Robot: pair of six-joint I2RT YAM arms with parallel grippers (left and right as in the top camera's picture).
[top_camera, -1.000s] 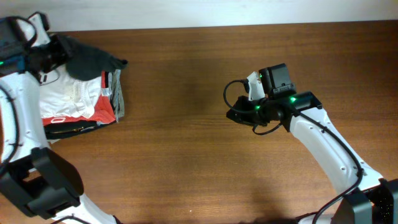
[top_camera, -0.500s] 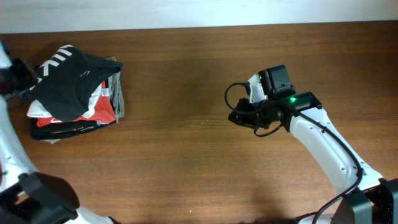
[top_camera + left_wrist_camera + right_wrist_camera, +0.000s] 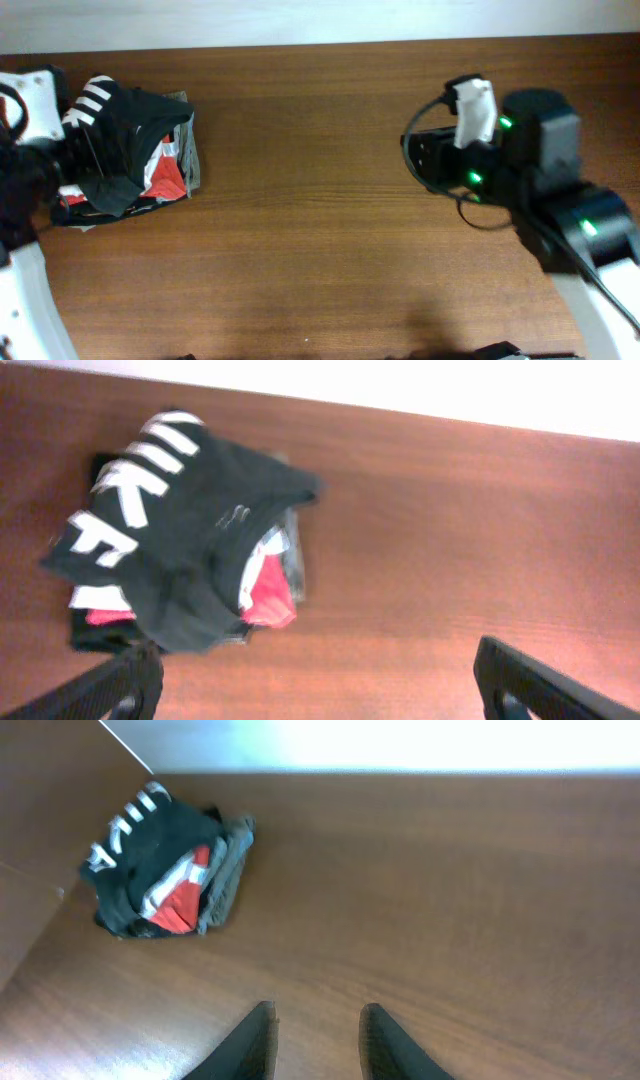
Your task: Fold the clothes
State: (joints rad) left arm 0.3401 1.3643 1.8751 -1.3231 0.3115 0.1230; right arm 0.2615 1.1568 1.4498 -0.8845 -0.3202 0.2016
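Note:
The clothes, a dark near-black T-shirt with white block letters, lie crumpled on top of a stack at the table's far left. The left wrist view shows the T-shirt with its letters at the left side. My left gripper hangs above and in front of it, jaws spread wide, nothing between them. The left arm stands beside the stack. My right gripper is raised high over bare table at the right, open and holding nothing. From there the T-shirt appears far off.
Under the T-shirt sit a red-orange folded garment, a white one and a grey one. The wooden table stretches between the arms. A pale wall runs along its far edge.
My left gripper has let go of the dark T-shirt and opened wide; the shirt now rests on the stack. The right arm has risen toward the camera and its jaws have parted.

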